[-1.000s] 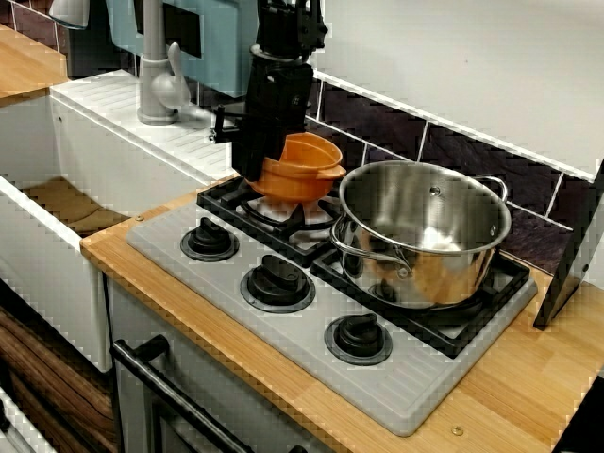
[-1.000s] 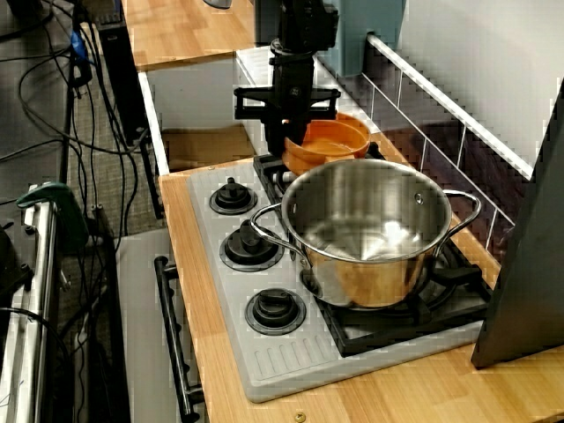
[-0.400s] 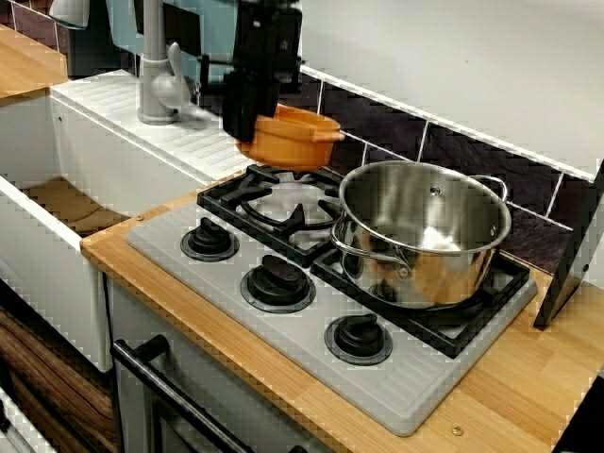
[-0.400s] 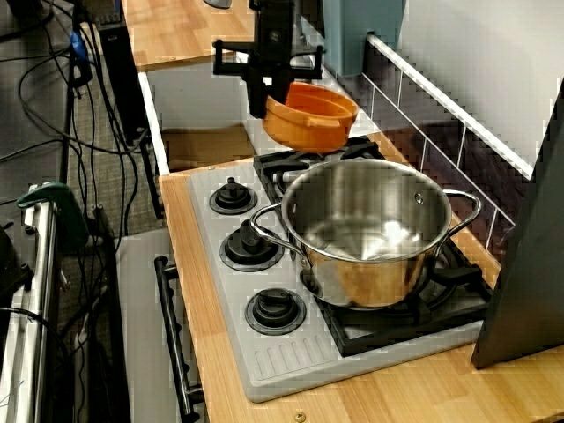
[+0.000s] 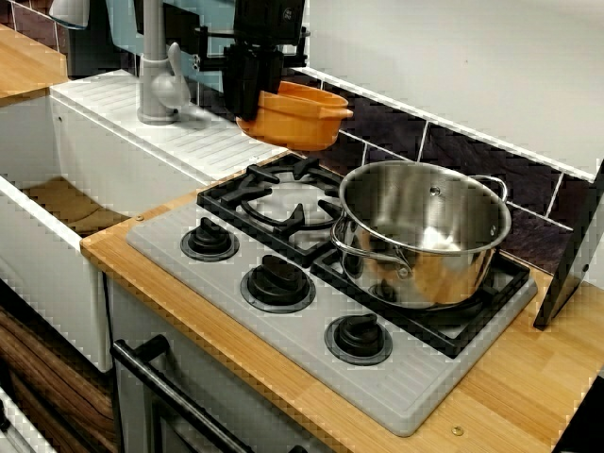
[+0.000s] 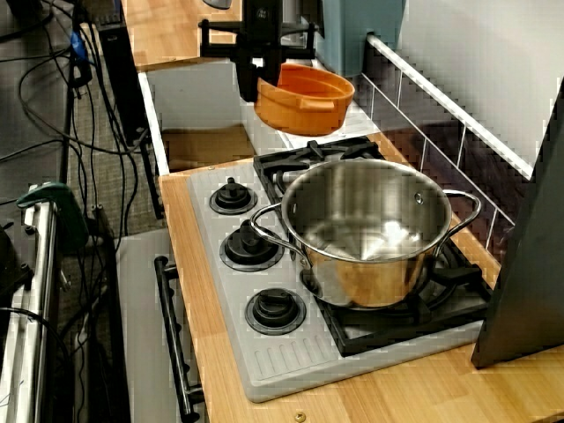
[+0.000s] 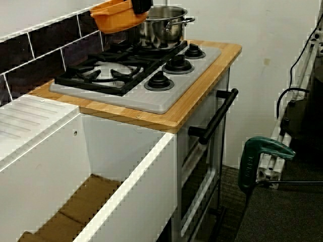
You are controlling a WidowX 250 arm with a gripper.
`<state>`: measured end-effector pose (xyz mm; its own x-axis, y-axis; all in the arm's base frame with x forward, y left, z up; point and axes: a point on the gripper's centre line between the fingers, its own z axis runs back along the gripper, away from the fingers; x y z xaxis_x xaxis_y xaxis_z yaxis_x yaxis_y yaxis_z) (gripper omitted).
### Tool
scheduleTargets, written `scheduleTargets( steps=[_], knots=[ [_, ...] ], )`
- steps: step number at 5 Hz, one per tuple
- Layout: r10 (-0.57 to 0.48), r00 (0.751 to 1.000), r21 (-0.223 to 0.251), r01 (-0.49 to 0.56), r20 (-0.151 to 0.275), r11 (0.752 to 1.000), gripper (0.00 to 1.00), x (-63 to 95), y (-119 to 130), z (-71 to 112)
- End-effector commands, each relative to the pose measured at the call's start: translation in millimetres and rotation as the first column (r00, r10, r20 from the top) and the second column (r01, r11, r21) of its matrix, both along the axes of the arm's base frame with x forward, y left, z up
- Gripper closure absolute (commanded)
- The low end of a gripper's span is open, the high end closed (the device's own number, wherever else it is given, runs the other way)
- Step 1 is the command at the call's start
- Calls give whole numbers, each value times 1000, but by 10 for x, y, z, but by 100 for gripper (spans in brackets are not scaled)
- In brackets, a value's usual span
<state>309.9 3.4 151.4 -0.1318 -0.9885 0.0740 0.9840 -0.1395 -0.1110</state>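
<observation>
Orange bowl [image 5: 300, 117] clamped at rim by gripper [image 5: 249, 92], arm vert., above stove [image 5: 283, 326]

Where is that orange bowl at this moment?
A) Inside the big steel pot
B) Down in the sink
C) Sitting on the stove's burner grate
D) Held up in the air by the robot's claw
D: the gripper is clamped on the rim of the orange bowl, which hangs clear above the black grate and apart from the steel pot.
</observation>
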Motion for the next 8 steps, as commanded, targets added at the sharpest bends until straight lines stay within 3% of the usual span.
scheduleTargets(
  steps=[1, 4, 6, 8],
  knots=[
    [23, 991, 33, -28, 135, 999, 100, -103, -83, 423],
    [-48, 995, 14, 47, 92, 999, 100, 42, -569, 564],
    [-107, 993, 69, 103, 50, 992, 100, 181, -935, 388],
    [-102, 994, 69, 99, 44, 993, 100, 276, -908, 408]
  ],
)
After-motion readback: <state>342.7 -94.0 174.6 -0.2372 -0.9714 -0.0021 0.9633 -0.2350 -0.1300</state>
